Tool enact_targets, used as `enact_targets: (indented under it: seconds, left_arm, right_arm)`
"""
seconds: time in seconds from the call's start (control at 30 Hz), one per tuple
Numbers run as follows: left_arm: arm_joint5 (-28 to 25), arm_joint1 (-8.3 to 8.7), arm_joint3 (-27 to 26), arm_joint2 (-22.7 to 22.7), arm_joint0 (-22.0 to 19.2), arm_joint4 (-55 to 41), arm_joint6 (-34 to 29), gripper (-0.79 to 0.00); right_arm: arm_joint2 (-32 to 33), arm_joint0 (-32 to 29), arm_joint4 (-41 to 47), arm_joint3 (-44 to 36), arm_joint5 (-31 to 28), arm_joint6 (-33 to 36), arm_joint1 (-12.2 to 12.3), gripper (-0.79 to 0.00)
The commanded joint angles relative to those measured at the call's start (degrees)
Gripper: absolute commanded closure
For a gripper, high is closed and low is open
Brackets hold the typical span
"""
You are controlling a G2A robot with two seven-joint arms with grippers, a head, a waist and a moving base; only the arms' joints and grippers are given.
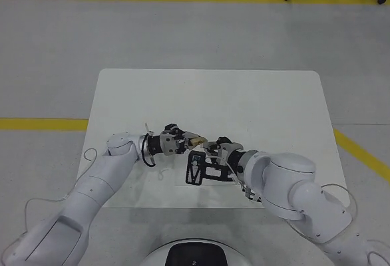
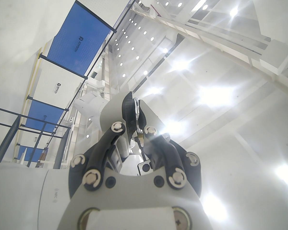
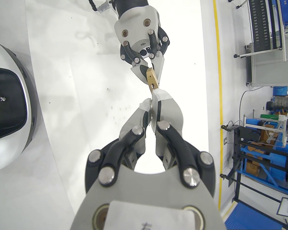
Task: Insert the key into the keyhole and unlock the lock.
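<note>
**End effectors meet key to lock above the desk**

The right end effector (image 3: 154, 96) is closed narrowly on the key (image 3: 153, 115), whose flat round head is pinched between its two fingers. The blade points away from the wrist and meets the near end of the brass lock (image 3: 151, 75). How far it sits in the keyhole cannot be told. The left end effector (image 3: 150, 80) grips the lock from the opposite side, its fingers clamped on the brass body. The two end effectors face each other almost tip to tip.

In the top view the lock (image 1: 196, 140) is held off the surface, between the left end effector (image 1: 187, 141) and the right end effector (image 1: 212, 145), over the near-middle part of the white desk (image 1: 248, 100). In the left wrist view that end effector (image 2: 134, 105) has a thin metal edge pinched between its dark pads (image 2: 127, 111). A yellow line (image 1: 35, 124) runs along the grey floor beside the desk.
</note>
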Motion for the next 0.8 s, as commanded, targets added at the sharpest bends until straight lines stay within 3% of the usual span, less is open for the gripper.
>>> enact_targets:
  seconds: [0.0, 0.77]
  left_arm:
    - [-0.1, -0.07, 0.1, -0.1, 0.0, 0.2, -0.1, 0.000]
    - [0.2, -0.72, 0.6, -1.1, 0.4, 1.7, -0.4, 0.000]
  right_arm:
    - [-0.8, 0.4, -0.7, 0.2, 0.4, 0.4, 0.1, 0.000]
    - [-5.6, 5.0, 0.8, 0.7, 3.5, 3.5, 1.2, 0.000]
